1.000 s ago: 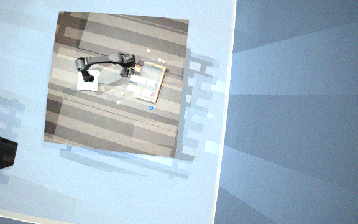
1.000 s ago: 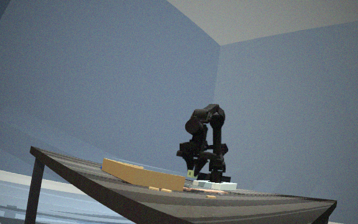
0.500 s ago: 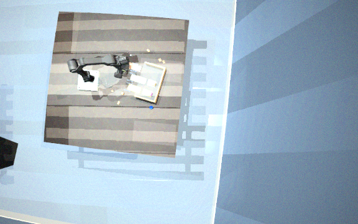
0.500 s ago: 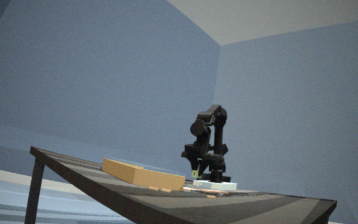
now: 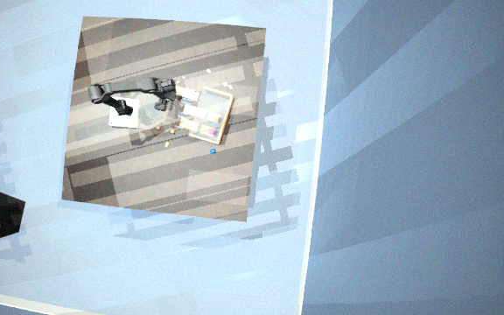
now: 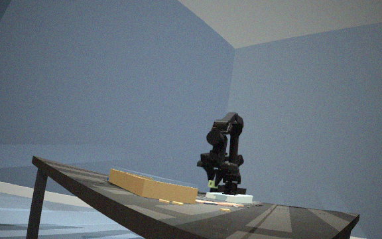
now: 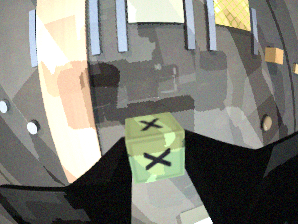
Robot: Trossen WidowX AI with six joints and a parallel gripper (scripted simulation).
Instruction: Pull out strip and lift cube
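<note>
My gripper [image 6: 212, 183] [image 7: 151, 139] is shut on the labelled cube [image 6: 211, 184] [image 7: 156, 165], a pale green cube with black X marks, and holds it up above the table. A peach strip [image 7: 64, 60] lies flat on the table, left of the cube in the wrist view, running out past the blue guides. A pale green strip [image 7: 156, 11] and a yellow patterned strip [image 7: 232, 14] lie between their guides at the top of the wrist view. The tan-walled box [image 6: 171, 192] [image 5: 227, 119] has a clear cover; the strips' far ends are hard to make out.
A blue ball [image 5: 213, 150] lies beside the box. A magenta piece [image 5: 212, 131] shows inside it. Small tan pieces [image 5: 208, 71] [image 6: 225, 210] lie around, with an orange block [image 7: 274, 55] and pale discs [image 7: 33, 127] in the wrist view. The arm stands on a white base [image 5: 131, 122].
</note>
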